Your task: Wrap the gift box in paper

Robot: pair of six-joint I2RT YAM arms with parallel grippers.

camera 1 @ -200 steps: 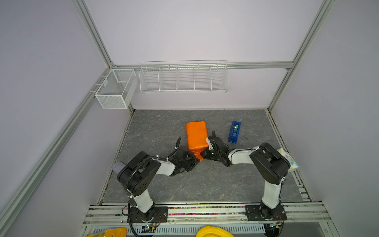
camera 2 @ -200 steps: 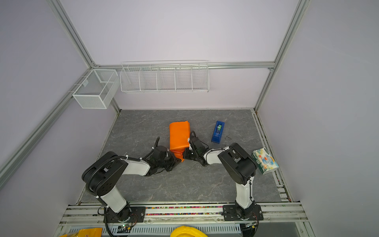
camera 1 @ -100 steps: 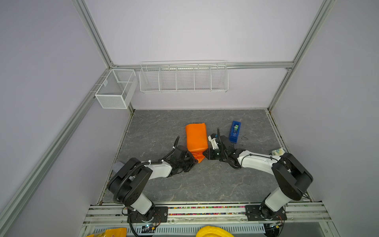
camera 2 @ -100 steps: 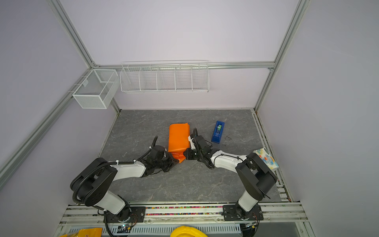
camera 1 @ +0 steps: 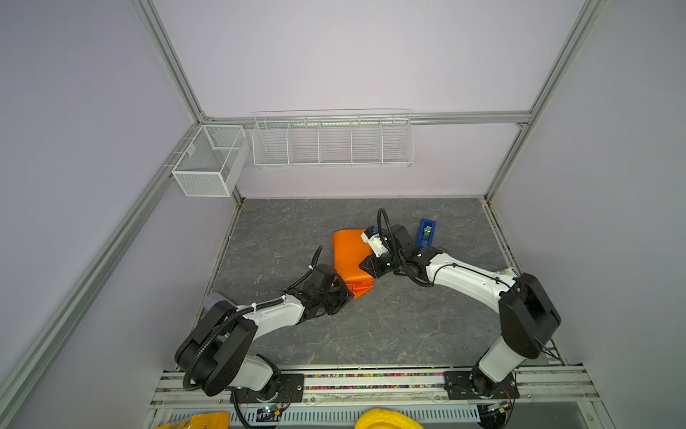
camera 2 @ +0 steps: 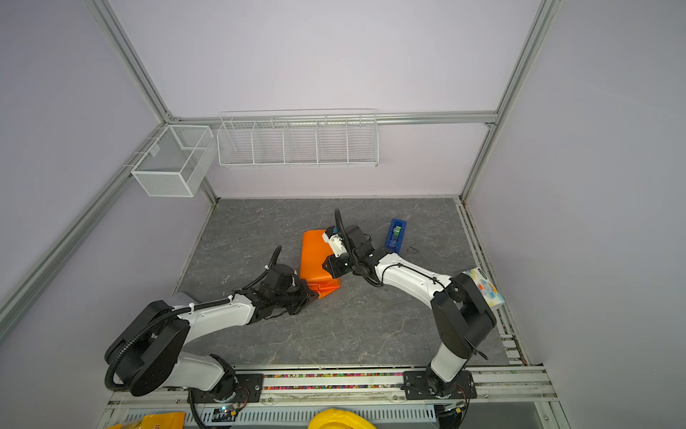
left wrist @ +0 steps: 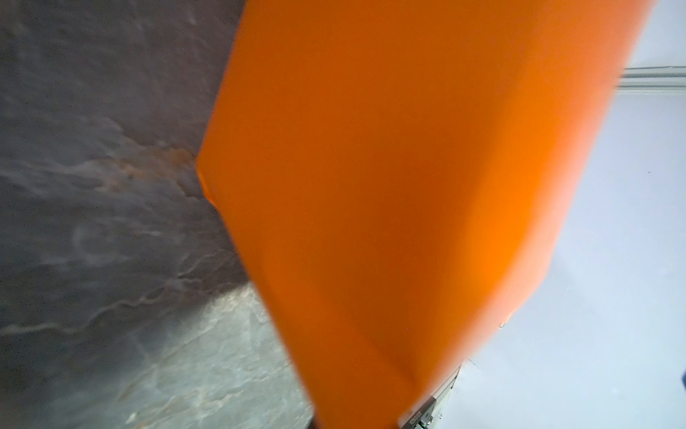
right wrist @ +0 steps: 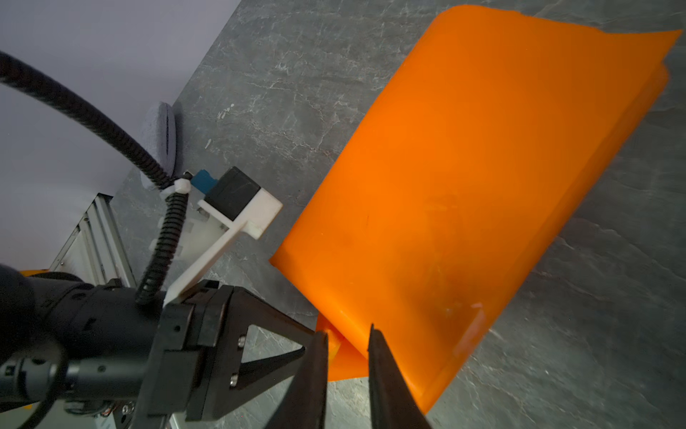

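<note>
- Evidently the large, thin, plain orange paper [camera 1: 349, 256] lies folded into a raised, oblong bundle near the middle of the grey marbled table [camera 1: 371, 327]. A narrow bright-blue tape dispenser [camera 1: 426, 232] lies near it on the right arm's side, not touching.
- The gift box shows in no view. Judging by the bundle's bulk it probably sits inside the fold, though that cannot be confirmed.
- The left gripper [camera 1: 345, 293] meets the bundle's near corner with its jaws pressed together. The left wrist view is filled by the sheet running down toward the fingers, which suggests they pinch a layer of paper there.
- The right gripper [right wrist: 348, 332] sits on the bundle's other flank, close to that same near end. Its jaws stand a little apart, straddling a small folded tab without visibly squeezing it.
- Handling, as a judgement: the paper is light, limp and smooth. It should crease readily, spring open where unpinned and slide over the box, and a hard tug on a single layer could tear it.
- Best holds are likely the doubled corners and folded edges, gripped close to the box. The box, if it lies stiff beneath, would give a firm face to press folds against.
- The far end of the bundle looks loose in the right wrist view, its top layer standing clear of the one beneath.
</note>
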